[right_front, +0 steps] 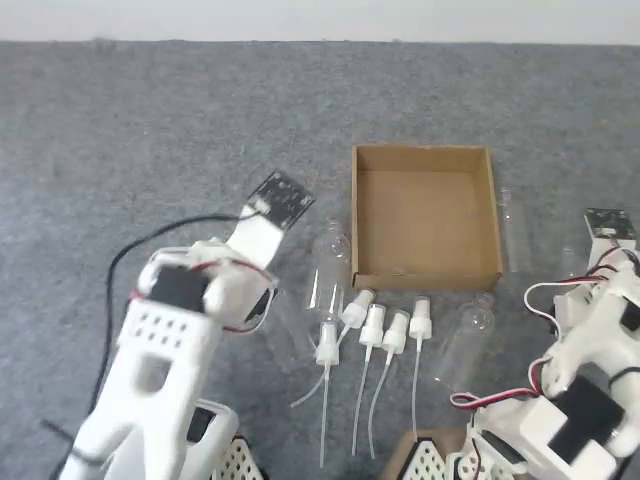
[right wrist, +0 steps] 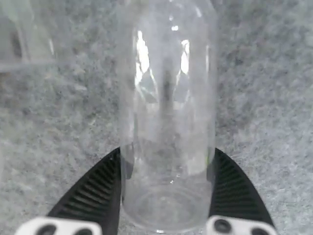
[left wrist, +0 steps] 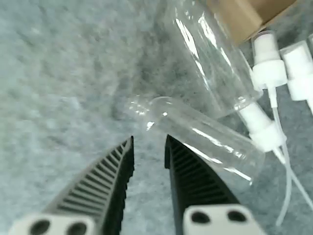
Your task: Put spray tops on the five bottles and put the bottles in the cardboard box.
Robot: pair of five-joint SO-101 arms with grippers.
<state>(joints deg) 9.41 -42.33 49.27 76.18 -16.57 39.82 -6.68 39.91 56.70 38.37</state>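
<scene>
The left pincer (left wrist: pixel 149 142) stood slightly open and empty, a lying clear bottle (left wrist: pixel 205 142) just beyond its tips; the right pincer (right wrist: pixel 166 154) clasped a second bottle (right wrist: pixel 166 98) by its base; the cardboard box (right_front: pixel 425 151) sat in the middle of the bench (right_front: pixel 150 120), behind the spray tops (right_front: pixel 375 325).

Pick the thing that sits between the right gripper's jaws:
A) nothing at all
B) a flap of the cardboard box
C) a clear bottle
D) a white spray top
C: in the right wrist view a clear bottle sits in the right gripper, with a black jaw against each of its sides.
</scene>
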